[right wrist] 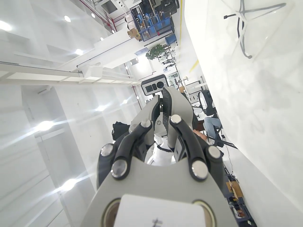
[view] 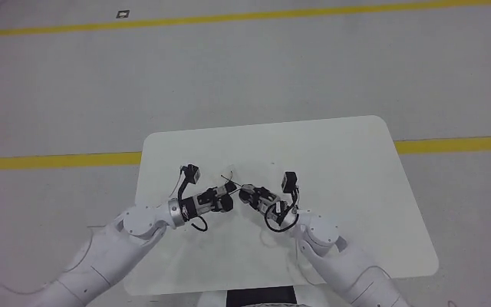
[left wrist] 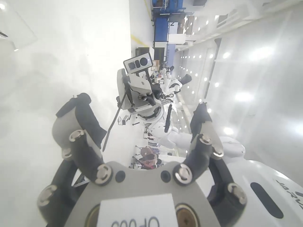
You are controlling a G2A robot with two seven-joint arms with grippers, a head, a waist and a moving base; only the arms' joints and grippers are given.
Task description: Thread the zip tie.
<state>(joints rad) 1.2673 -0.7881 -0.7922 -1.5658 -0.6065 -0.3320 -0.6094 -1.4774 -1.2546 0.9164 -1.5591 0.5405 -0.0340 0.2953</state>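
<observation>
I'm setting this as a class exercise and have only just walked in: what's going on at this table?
A two-armed robot is working on threading a zip tie above a white table. The right gripper is shut on the tie and holds it up off the table. The tie's free end points toward the left gripper. That gripper faces it close by with its fingers spread open, holding nothing. The tie looks like a straight strip, not yet looped.

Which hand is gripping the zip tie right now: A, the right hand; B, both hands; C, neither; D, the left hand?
A: the right hand is shut on the zip tie, while the left hand stands wide open, not clamping it.
</observation>
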